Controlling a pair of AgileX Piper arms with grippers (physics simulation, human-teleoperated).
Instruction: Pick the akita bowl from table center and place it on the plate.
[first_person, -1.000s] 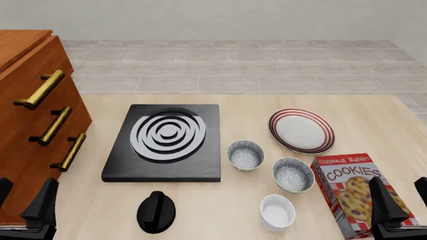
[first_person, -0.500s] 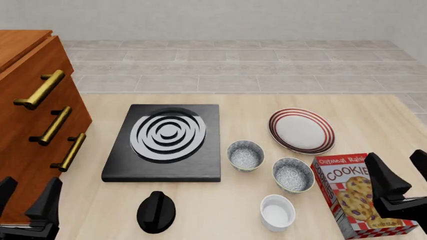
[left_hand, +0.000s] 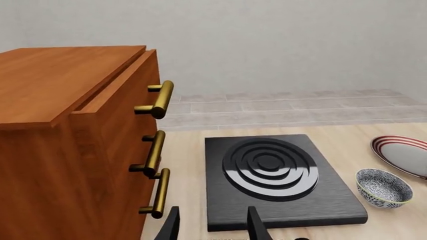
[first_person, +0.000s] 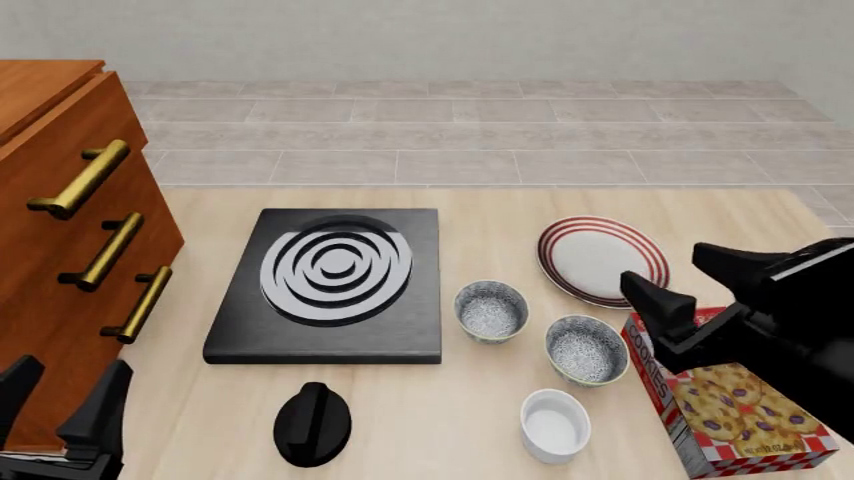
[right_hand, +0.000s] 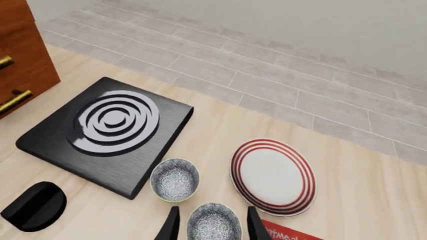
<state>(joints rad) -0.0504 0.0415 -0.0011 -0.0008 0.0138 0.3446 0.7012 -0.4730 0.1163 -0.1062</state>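
Observation:
The akita bowl (first_person: 491, 310) stands upright near the table's middle, just right of the black stove plate; it also shows in both wrist views (right_hand: 175, 180) (left_hand: 383, 187). The plate (first_person: 603, 262) (right_hand: 272, 176), white with dark red rings, lies behind and to the right of it, and is bare. My right gripper (first_person: 678, 275) hangs open in the air over the plate's near right edge, above the cookie box, holding nothing. At the front left corner my left gripper (first_person: 60, 395) stands open and holds nothing, far from the bowl.
A wider bowl with a greenish rim (first_person: 586, 350) sits to the front right of the akita bowl. A white cup (first_person: 555, 425) and a cookie box (first_person: 727, 410) are near the front. The stove plate (first_person: 327, 285), a black knob (first_person: 311, 423) and a wooden drawer cabinet (first_person: 67, 250) fill the left.
My right arm has risen from the front right corner and swung forward and left over the cookie box toward the plate. The left gripper sank slightly. No object moved.

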